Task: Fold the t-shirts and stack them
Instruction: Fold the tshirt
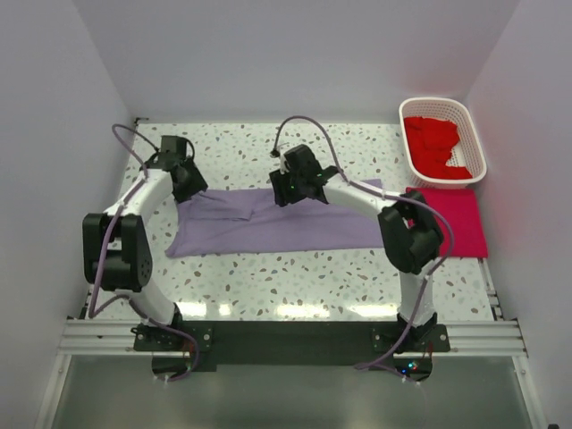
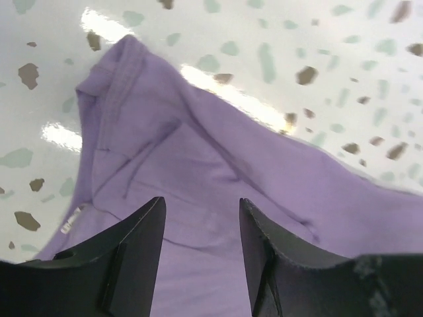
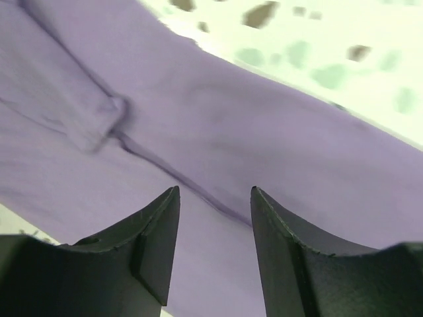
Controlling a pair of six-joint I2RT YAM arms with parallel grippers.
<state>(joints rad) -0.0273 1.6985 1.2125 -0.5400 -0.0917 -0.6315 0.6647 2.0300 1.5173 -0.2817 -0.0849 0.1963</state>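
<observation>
Lavender t-shirt [image 1: 286, 228]: lies flat as a wide band across the middle of the speckled table [image 1: 295, 295], folded lengthwise; its near edge runs roughly straight from left to right.
Far edge of lavender t-shirt: passes under both grippers; in the left wrist view the fabric corner [image 2: 125, 49] ends on bare tabletop, with a fold ridge running below it.
Left gripper [image 1: 183, 174]: above the shirt's far left corner; jaws parted with a clear gap, nothing between them, lavender cloth visible through the gap.
Right gripper [image 1: 290, 183]: above the far edge near the shirt's middle; jaws parted, holding nothing, a crease and a folded flap [image 3: 106, 122] visible beyond the fingertips.
Crimson-pink t-shirt [image 1: 460, 223]: folded flat at the right side of the table, just right of the lavender shirt's end, partly hidden by the right arm's elbow.
White basket [image 1: 474, 134]: far right corner, close to the right wall, holding red t-shirts [image 1: 433, 143].
Open room: bare tabletop between the lavender shirt's near edge and the arm bases; another bare strip beyond its far edge toward the back wall.
</observation>
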